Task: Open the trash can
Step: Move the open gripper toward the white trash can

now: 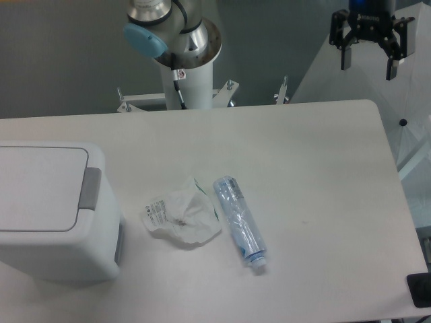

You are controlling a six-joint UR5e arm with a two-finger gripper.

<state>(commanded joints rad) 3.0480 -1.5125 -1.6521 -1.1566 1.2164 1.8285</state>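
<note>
The trash can is a large white boxy bin at the left edge of the table. Its flat white lid is down, and a grey push tab sits on its right side. My gripper hangs at the top right, above and beyond the table's far right corner, far from the bin. Its two black fingers are spread apart and hold nothing.
A crumpled white wrapper lies in the middle of the table. Just right of it lies a clear plastic bottle. The arm's white base post stands behind the far edge. A dark object sits at the lower right corner.
</note>
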